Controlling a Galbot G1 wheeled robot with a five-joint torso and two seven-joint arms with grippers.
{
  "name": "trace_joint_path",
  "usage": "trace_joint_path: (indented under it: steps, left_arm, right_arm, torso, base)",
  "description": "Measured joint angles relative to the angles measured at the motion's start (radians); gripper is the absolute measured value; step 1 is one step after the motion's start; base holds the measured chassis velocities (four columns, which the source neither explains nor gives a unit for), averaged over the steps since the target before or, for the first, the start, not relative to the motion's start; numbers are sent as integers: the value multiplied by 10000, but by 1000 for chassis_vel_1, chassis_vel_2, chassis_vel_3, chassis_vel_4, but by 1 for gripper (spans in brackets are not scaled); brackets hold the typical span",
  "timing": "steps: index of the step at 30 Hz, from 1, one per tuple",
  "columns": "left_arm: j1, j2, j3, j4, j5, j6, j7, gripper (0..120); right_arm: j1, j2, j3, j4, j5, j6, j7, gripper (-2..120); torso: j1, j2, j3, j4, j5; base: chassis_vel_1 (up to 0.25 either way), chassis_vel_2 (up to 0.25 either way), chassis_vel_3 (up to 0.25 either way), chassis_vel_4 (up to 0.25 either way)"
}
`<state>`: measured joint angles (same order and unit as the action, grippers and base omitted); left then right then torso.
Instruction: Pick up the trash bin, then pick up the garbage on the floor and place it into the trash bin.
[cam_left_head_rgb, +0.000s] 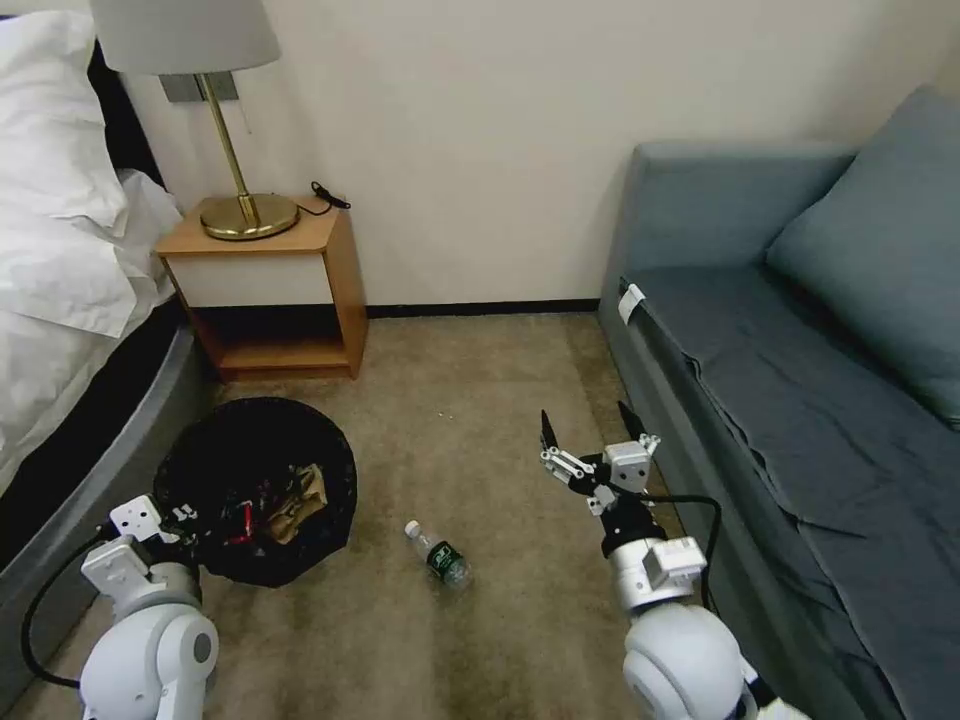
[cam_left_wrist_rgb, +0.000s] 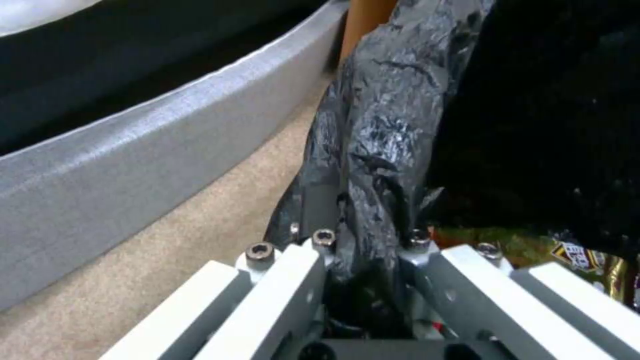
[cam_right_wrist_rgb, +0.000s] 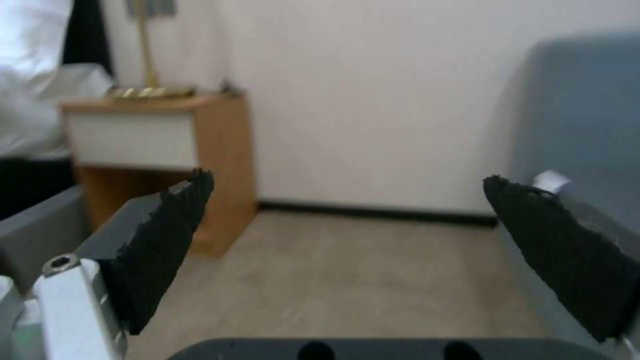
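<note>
A round black bag-lined trash bin (cam_left_head_rgb: 255, 488) at 8 o'clock holds brown paper and wrappers (cam_left_head_rgb: 290, 500); a small clear green-labelled bottle (cam_left_head_rgb: 440, 555) lies at its 4 o'clock.

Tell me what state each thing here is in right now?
Bin: on the carpet, rim clamped, wrappers inside.
Bottle: lying on its side on the carpet, capped.
Left gripper: shut on the bin's bagged rim.
Right gripper: open, empty, held above the carpet.
Lamp: upright on the nightstand.

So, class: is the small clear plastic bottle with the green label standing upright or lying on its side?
On its side. The small clear plastic bottle with the green label lies flat on the beige carpet, white cap toward the wall.
</note>
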<state>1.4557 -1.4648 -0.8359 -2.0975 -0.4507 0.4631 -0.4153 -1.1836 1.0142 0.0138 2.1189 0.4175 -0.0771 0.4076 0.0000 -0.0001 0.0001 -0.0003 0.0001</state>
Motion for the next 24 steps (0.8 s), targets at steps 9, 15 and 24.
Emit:
trace_joint_path:
  steps: [9, 15, 24]
  left_arm:
    - [21, -10, -1, -74, 41, 0, 3, 2]
    - [52, -56, -18, -132, 78, -17, 3, 2]
    - [231, -132, -63, -141, 139, -274, 24, 2]
  right_arm:
    - [5241, -924, -4107, -1747, 5319, -2125, 614, 100]
    - [7614, -507, -6989, -3230, 7434, -3093, 961, 100]
    - [9401, 539, -9838, -5744, 8057, -3802, 130, 100]
  torso:
    - [0, 0, 0, 5, -3]
    - [0, 0, 0, 2, -1]
    - [1, 0, 0, 3, -1]
  base:
    - [0, 0, 0, 0]
    - [0, 0, 0, 0]
    - [0, 0, 0, 0]
